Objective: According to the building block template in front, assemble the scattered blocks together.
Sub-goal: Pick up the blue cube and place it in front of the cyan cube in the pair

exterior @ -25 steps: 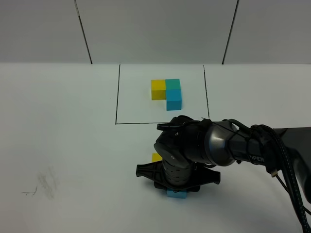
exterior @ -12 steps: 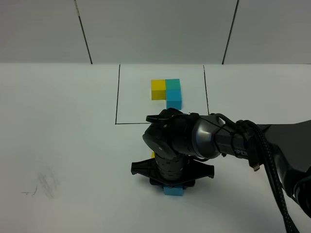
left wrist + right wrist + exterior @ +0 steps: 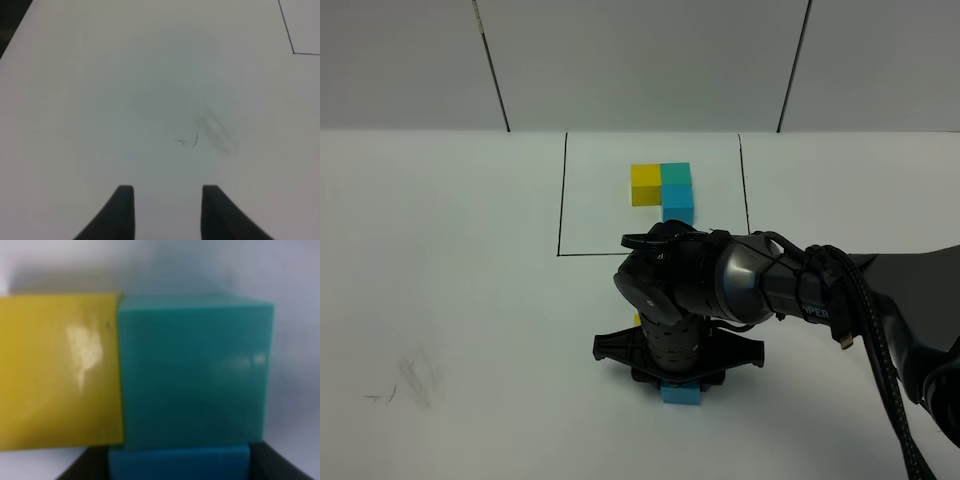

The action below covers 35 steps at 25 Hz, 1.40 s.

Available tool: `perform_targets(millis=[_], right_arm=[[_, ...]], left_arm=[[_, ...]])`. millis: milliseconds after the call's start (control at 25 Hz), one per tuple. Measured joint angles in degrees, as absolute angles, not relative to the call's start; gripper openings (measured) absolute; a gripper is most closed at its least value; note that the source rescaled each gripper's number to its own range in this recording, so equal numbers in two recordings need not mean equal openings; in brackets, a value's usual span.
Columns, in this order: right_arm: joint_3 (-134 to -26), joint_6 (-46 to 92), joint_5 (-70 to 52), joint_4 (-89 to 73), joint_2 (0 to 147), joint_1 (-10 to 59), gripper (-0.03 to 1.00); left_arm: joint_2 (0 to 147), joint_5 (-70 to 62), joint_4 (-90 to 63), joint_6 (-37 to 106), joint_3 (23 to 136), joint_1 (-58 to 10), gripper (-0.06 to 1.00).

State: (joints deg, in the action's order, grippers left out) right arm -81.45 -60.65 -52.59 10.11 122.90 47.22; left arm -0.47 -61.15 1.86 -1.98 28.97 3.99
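Blue cube (image 3: 681, 393) is held in right claw (image 3: 680, 385), pressed to teal cube (image 3: 192, 370); edges should be squared before release. Left claw (image 3: 167, 212) is closed, empty.

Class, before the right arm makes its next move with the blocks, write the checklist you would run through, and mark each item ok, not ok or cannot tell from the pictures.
1. Template visible inside the black frame for comparison: ok.
2. Yellow cube flush beside teal-green cube, as in the template: ok.
3. Sky-blue cube against the teal-green cube's near face: ok, seen in the right wrist view.
4. Right gripper clear of the blocks: not ok, it sits over them.
5. Sky-blue cube released: cannot tell.
6. Left gripper away from the work: ok, bare table only.
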Motion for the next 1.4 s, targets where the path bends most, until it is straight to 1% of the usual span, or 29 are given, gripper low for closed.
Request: perform_targets(millis=[400,1000,1400], right_arm=[[-83.5,-60.3,-57.1,9.4,123.8,47.1,0.19],[-83.5,-59.2,-56.7,8.4,123.8,47.1,0.19],[-83.5,-59.9,-54.2,9.4,123.8,47.1,0.19]], left_arm=[[-0.5,-61.1,1.9,-2.0,29.0,4.0,0.0],[-0.5,-61.1,1.9,-2.0,29.0,4.0,0.0],[-0.5,-61.1,1.9,-2.0,29.0,4.0,0.0]])
